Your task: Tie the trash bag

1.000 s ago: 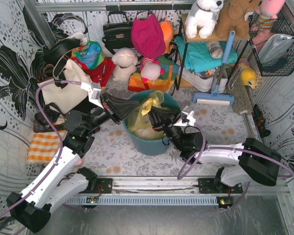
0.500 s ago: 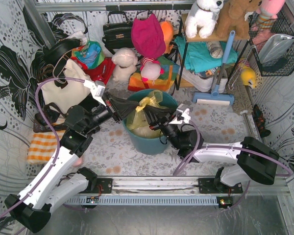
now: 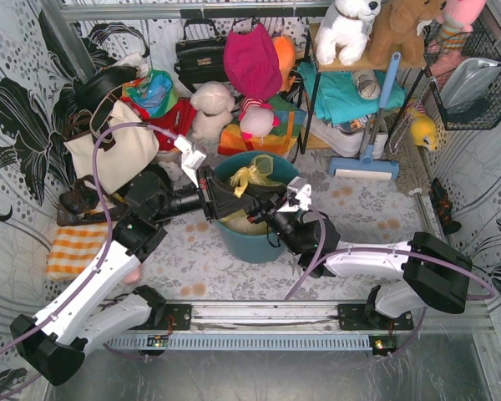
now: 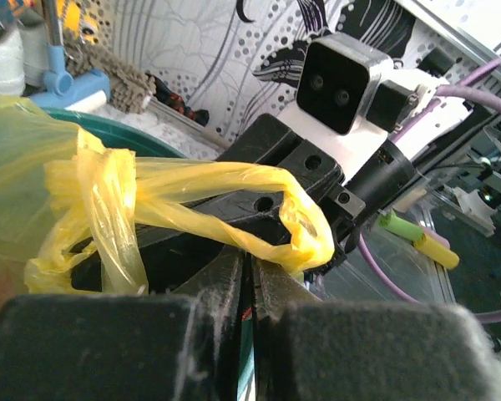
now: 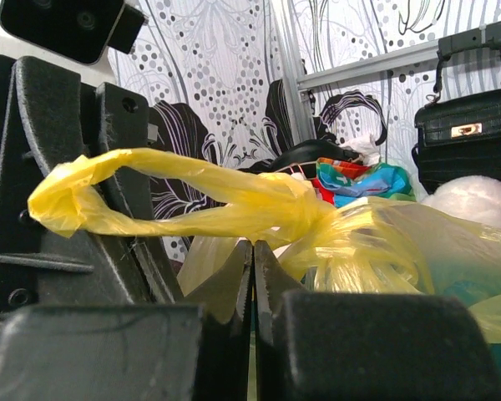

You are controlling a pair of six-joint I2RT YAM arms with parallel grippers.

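Pinching with left gripper [image 4: 250, 266], jaws pressed flat together on a thin strip of trash bag [image 3: 252, 174] that runs down into the tips. Read as held. Same with right gripper [image 5: 252, 261], shut tight on another strip of the yellow plastic.

Crossed now over bin [image 3: 259, 244], each lying just beside the other in the wrist views. Brought in from both sides within the last second: left, already over the bin's mouth, a little down and toward the near side, right pushed leftward to meet it.

Drawn out between them, a twisted loop [image 5: 150, 185] of bag ends, draped against the opposite fingers in both wrist views. Bunched gather [image 5: 307, 207] where the ends join.

Bag body seated inside bin, at middle of table, somewhat toward far edge. Top ends standing above rim.

Probably means ends laid across each other and first half of tie formed. Not cinched yet: loop slack and open.

Likely calls next for pulling apart, without tearing thin film or dragging bag out of bin.
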